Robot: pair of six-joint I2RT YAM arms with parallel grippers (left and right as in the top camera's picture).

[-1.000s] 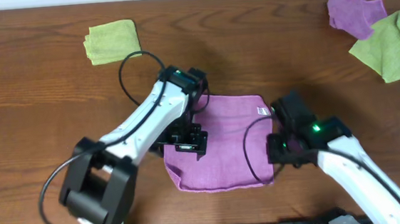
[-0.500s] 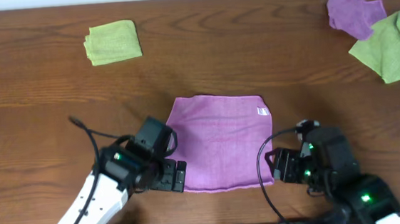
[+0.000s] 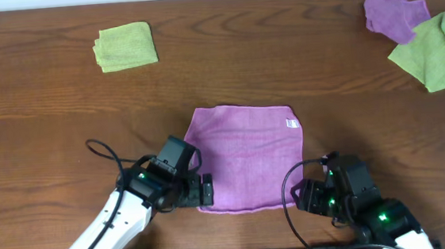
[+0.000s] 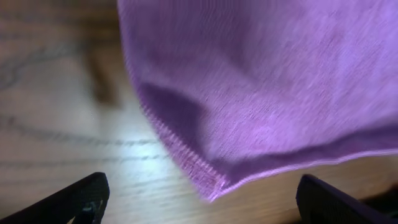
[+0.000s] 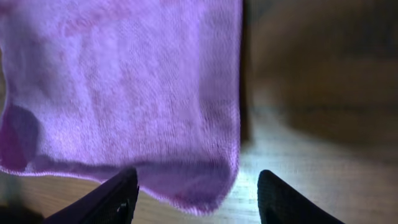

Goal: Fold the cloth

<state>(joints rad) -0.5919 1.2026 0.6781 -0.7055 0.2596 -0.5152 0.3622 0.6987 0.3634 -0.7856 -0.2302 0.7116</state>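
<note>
Because the purple cloth (image 3: 249, 156) looks soft and limp, pinch its corners by the near edge of the table (image 3: 47, 114); left gripper (image 3: 205, 191) and right gripper (image 3: 298, 196) sit spread there.

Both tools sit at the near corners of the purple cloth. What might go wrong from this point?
1. The left tool is open around the near-left corner of the purple cloth. That corner looks curled, so closing may pinch only the hem and slip.
2. The near-right corner only just reaches between the open right tool tips, so a shallow grasp may drop it.
3. Uneven grips would likely skew the fold.
</note>
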